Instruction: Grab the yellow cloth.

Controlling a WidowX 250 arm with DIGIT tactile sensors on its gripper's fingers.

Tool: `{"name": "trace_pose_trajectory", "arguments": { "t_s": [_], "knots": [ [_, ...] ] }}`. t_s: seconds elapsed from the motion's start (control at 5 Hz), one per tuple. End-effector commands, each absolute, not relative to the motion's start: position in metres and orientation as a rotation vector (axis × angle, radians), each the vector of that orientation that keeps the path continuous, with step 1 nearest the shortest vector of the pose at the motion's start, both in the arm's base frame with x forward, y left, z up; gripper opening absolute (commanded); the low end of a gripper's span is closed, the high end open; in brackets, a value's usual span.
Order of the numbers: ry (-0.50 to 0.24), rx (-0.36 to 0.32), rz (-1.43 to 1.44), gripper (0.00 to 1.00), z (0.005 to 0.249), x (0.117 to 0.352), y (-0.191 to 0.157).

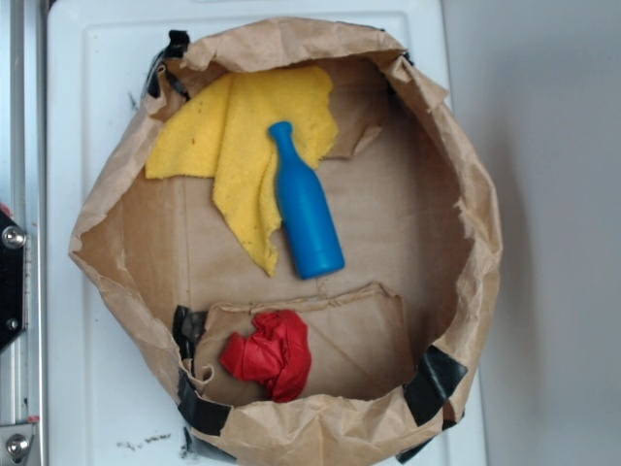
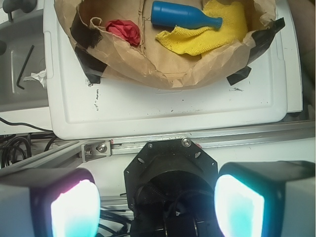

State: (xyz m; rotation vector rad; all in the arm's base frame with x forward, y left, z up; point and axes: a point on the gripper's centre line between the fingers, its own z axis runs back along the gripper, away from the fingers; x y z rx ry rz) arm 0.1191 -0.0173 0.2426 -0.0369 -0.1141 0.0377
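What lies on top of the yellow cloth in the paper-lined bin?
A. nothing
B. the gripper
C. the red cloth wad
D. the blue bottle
D: the blue bottle rests partly across the yellow cloth, while the red cloth wad sits apart.

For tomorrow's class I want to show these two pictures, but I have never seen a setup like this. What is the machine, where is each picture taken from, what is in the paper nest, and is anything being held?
This is a small robot arm. One picture looks straight down from above; the other comes from a camera on the arm's wrist, so the two glowing fingers of its tool fill the foreground. They stand apart with nothing between them. On a white board sits a torn brown paper bag shaped like a bowl. Inside lie a yellow cloth, a blue bottle resting partly on it, and a crumpled red cloth.
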Motion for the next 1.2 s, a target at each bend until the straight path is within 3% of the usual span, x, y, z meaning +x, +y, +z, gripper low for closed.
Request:
{"name": "trace_pose_trajectory", "arguments": {
  "t_s": [0.0, 0.4, 0.8, 1.0],
  "knots": [
    [-0.114, -0.037, 0.038, 1.00, 0.243, 0.119, -0.017],
    [-0.153, -0.049, 0.105, 1.00, 0.230, 0.206, -0.007],
    [-0.153, -0.067, 0.085, 1.00, 0.201, 0.267, 0.016],
    [-0.225, -0.077, 0.032, 1.00, 0.190, 0.218, -0.010]
  ]
}}
